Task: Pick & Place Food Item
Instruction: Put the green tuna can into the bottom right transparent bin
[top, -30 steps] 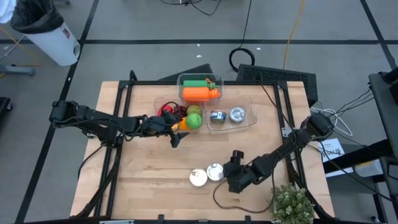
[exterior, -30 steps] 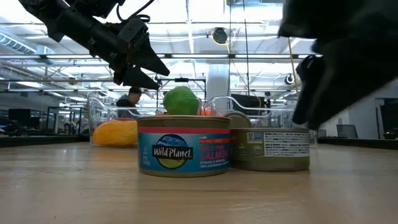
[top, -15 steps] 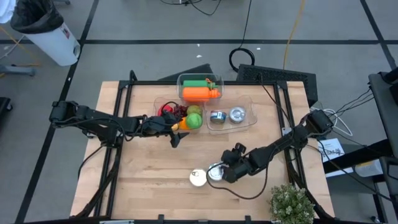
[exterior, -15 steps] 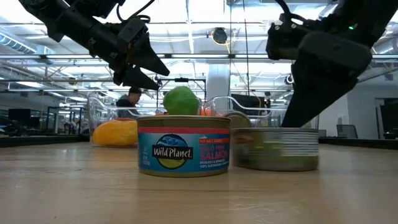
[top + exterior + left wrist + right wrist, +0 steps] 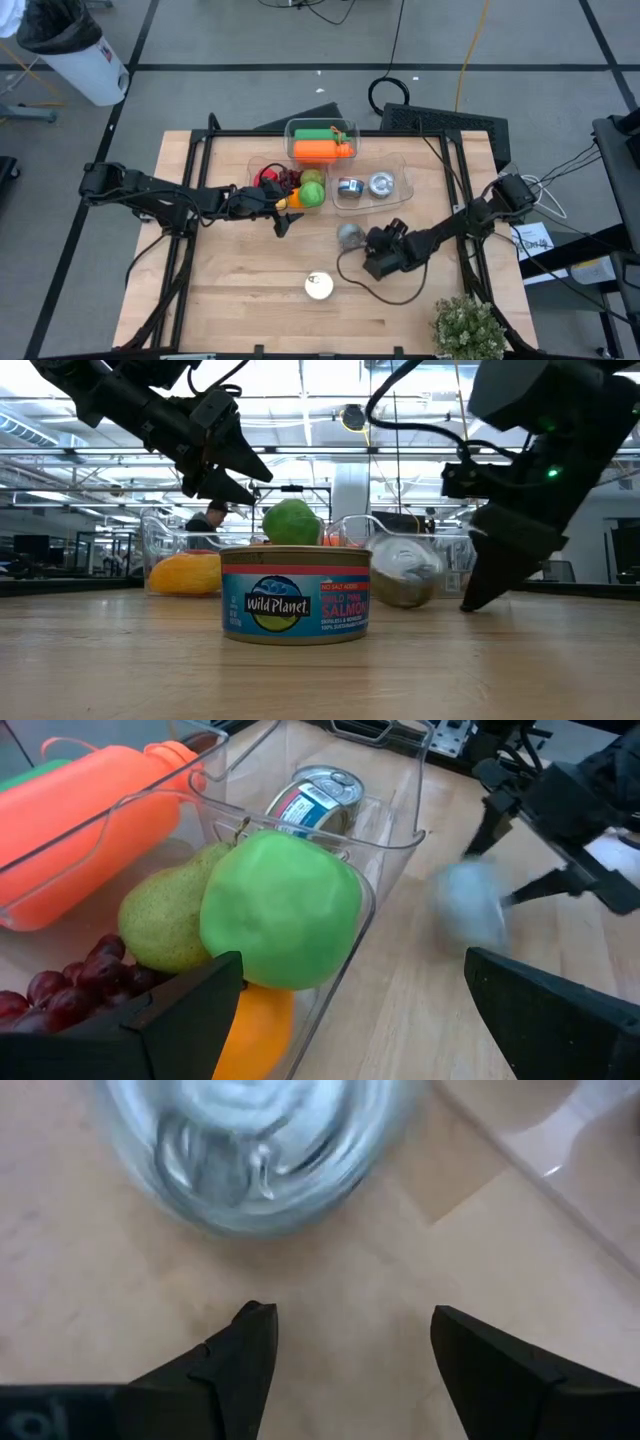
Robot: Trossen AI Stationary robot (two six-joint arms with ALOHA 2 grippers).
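Observation:
A silver can (image 5: pixel 350 236) lies tipped and blurred on the wood just short of the clear can tray (image 5: pixel 398 196). It also shows in the low view as the can (image 5: pixel 401 579) and ahead of my right fingers as the can (image 5: pixel 255 1140). My right gripper (image 5: pixel 369 251) (image 5: pixel 350 1335) is open and low over the table, with bare wood between its fingertips and the can. A Wild Planet salmon can (image 5: pixel 319 286) (image 5: pixel 296 594) stands upright nearer the near edge. My left gripper (image 5: pixel 284 216) (image 5: pixel 350 1010) hovers open beside the fruit tray (image 5: pixel 262 168).
The fruit tray holds a green apple (image 5: pixel 280 910), a pear (image 5: pixel 165 915), grapes and an orange fruit. A third tray holds an orange bottle (image 5: pixel 321 150). Two cans (image 5: pixel 365 185) sit in the can tray. A potted plant (image 5: pixel 468 328) stands at the near right corner.
My right gripper came from the near right onto the silver can beside the salmon can, then moved toward the far edge. The silver can left the salmon can's side, travelled toward the can tray and tipped over. The salmon can stayed put.

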